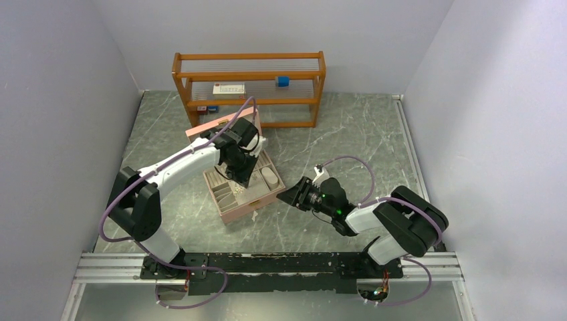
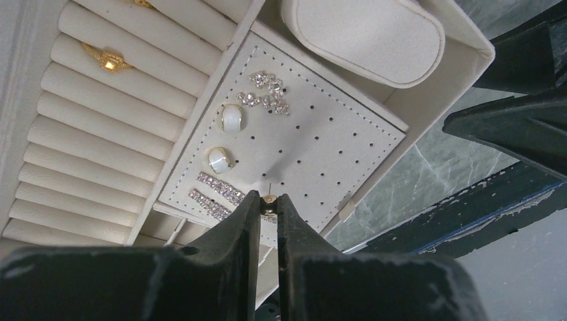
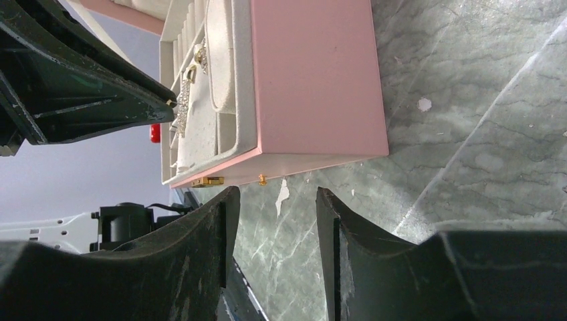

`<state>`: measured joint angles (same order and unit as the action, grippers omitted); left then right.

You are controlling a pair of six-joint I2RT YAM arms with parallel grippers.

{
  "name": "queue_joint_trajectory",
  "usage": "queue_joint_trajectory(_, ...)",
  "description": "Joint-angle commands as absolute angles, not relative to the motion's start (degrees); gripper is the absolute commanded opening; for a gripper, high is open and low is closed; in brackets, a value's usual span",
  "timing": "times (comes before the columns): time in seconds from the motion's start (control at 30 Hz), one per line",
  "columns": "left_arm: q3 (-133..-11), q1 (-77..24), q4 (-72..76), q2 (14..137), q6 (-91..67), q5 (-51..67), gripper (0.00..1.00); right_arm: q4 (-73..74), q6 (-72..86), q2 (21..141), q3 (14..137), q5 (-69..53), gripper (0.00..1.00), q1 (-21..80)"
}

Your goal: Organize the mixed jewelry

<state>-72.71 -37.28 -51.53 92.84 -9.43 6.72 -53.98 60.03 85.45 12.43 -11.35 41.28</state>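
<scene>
Mid-placement: left gripper clenched on stud earring, post aimed at perforated panel of jewelry box, left of counter centre. Next I need fine alignment into a free hole. Right gripper spread, empty.

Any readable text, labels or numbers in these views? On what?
No text is legible.
White card on the wooden shelf: print too small to read.
Red and blue item on the shelf's lower level: too blurred to tell.
Pink jewelry box and its earring panel: no text.
Stud earring in the left pincer: no marking seen.
</scene>
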Motion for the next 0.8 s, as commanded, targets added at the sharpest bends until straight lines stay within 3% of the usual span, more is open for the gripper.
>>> queue_joint_trajectory(0.0, -73.7, -37.8, -50.3, 93.3, -9.4, 6.6, 0.15, -57.1, 59.8, 86.1, 11.5, -10.9, 0.5, 41.6)
queue_joint_trajectory(0.77, -73.8, -38.4, -51.1, 93.6, -9.8, 4.5, 0.14, -58.9, 60.2, 87.2, 11.1, -11.3, 0.5, 41.6)
